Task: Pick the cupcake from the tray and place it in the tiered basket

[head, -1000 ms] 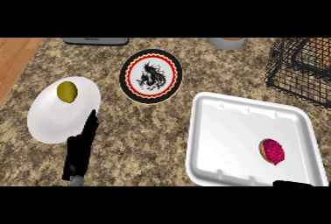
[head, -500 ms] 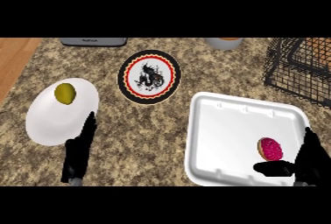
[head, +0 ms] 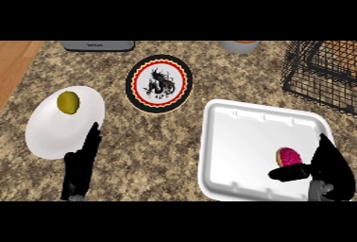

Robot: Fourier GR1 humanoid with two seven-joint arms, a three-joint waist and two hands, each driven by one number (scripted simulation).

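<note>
You've got the cupcake (head: pixel 288 156) in the white tray (head: pixel 241 137), lower-R part of it, pink top up w/ a pale rim. It sits on the tray floor. Your R hand (head: pixel 329 166) comes in from the bottom-R corner, over the tray's R rim. It's released, not grasping: fingers (head: pixel 326 149) run straight up just R of the cupcake, thumb (head: pixel 286 174) sticks out to the L just below it. So the cupcake lies in the crook betw. thumb and fingers, bracketed on 2 sides. Can't tell whether thumb or fingers actually touch it.

Your L hand (head: pixel 78 168) shows at lower L, also released and holding nothing. Its fingers are straight and point up, tips overlapping the lower-R edge of the white plate (head: pixel 45 137). That plate carries a yellow-green round item (head: pixel 68 102) in its upper part, apart from the hand.

Betw. plate and tray, further up the counter (head: pixel 153 142), lies a round black plate (head: pixel 159 83) w/ a red ring and a black dragon-like figure on a white centre. The tiered basket (head: pixel 317 78), black wire, is at top-R, just beyond the tray's far-R corner, partly cut off by the view's edge. Something brownish shows inside it, can't tell what. Along the top edge: a grey flat object (head: pixel 97 45) L of centre and a grey round vessel (head: pixel 241 46), both cut off. A wood-coloured strip (head: pixel 17 61) shows at upper L beside the counter.
</note>
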